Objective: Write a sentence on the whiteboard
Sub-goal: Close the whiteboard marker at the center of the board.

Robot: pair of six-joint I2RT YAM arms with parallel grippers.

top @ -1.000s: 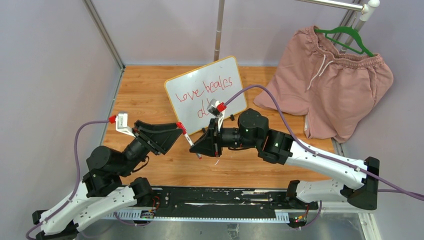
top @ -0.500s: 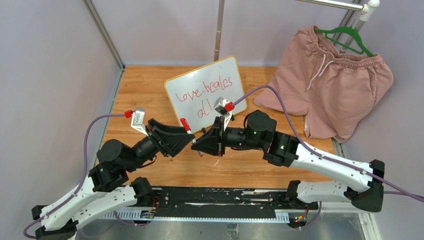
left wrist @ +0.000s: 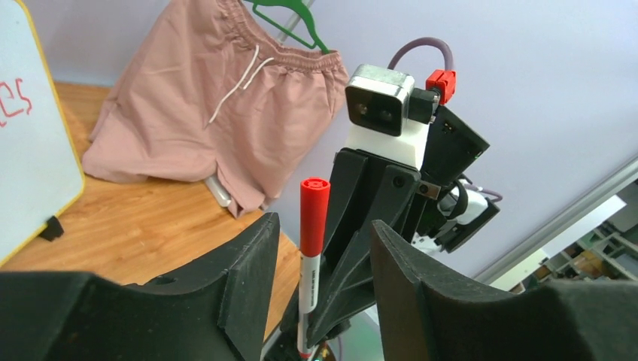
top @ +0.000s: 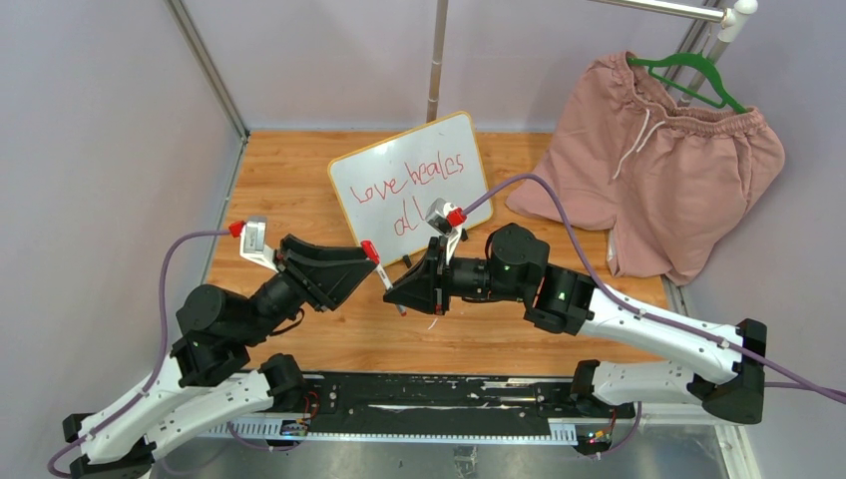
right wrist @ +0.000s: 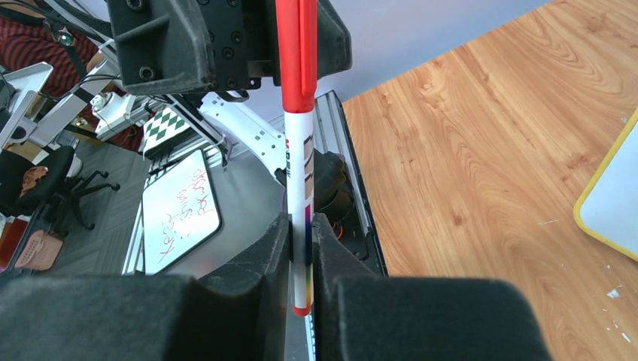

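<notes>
The whiteboard (top: pixel 391 160) leans upright at the back of the wooden table, with the red sentence (top: pixel 414 182) "love heales all" on it in two lines. Its edge also shows in the left wrist view (left wrist: pixel 30 173) and in the right wrist view (right wrist: pixel 613 203). My right gripper (top: pixel 395 290) (right wrist: pixel 301 222) is shut on the white barrel of a marker (top: pixel 384 279) (right wrist: pixel 299 150) with its red cap on. My left gripper (top: pixel 371 264) (left wrist: pixel 323 223) is open; the marker's capped end (left wrist: pixel 312 207) stands between its fingers without touching them.
Pink shorts (top: pixel 658 170) hang on a green hanger (top: pixel 688 70) at the back right and drape onto the table. A metal pole (top: pixel 437 60) stands behind the board. Pale walls close in the left and back. A black rail (top: pixel 429 394) runs along the near edge.
My left gripper pushed right toward the marker's cap, then drew back a little to the left. My right arm shifted slightly right with the marker and has held still since.
</notes>
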